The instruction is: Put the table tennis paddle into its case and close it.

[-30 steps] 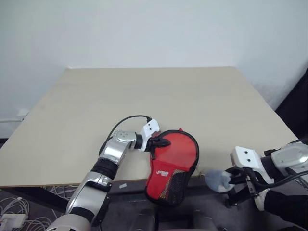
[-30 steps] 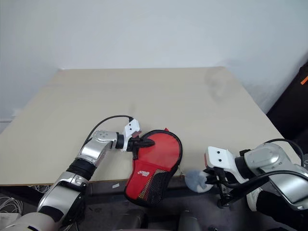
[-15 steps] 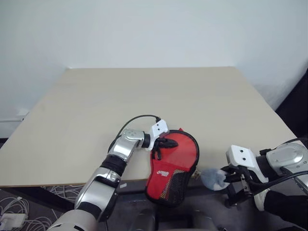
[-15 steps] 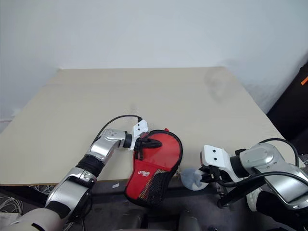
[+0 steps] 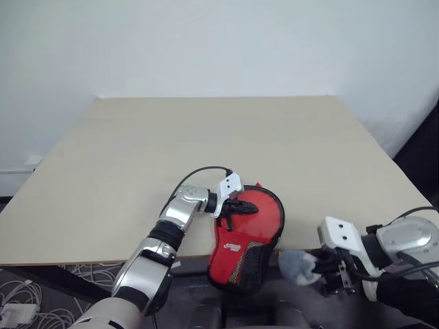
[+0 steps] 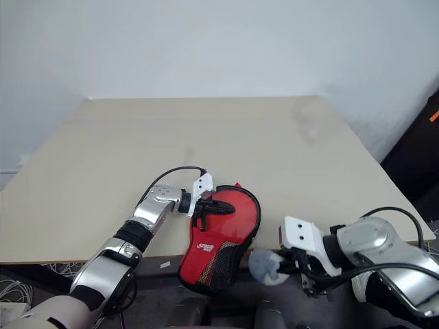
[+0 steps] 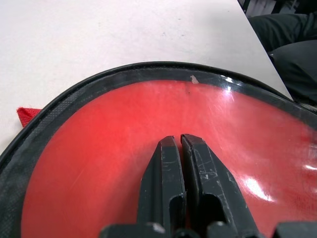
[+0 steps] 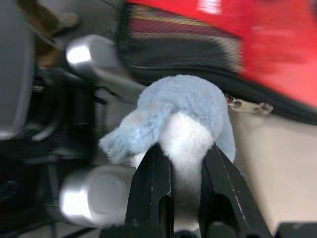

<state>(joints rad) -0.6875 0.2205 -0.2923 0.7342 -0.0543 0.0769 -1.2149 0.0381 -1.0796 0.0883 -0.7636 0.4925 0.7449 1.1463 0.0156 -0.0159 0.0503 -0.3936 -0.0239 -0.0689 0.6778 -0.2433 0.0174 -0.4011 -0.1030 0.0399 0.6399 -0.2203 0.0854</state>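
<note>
Right, the case (image 5: 244, 233) lies at the near edge of the table (image 5: 206, 137), its round red head on the tabletop and its narrow black mesh end hanging out over the edge. The white logo faces up, near where the red fabric meets the mesh. The left gripper (image 5: 241, 204) reaches in from the left and rests on the round head, its black fingers (image 7: 168, 178) pressed together, nothing between them. From the left wrist view, those closed fingertips lie flat on the glossy clear side, with red showing through under the plastic and black trim curving round the rim. Whether that red is the paddle face or just the case, you cannot tell from here.

Over on the right, the right gripper (image 5: 317, 263) hangs off the table's near edge, just beside the dangling end of the case but apart from it. It is clamped on a fluffy pale blue pom-pom (image 5: 296, 265), the fingers squeezing the white base of the tuft. In the right wrist view, a small metal zip pull (image 8: 246, 105) sits on the case's black edge, just past the pom-pom.
</note>
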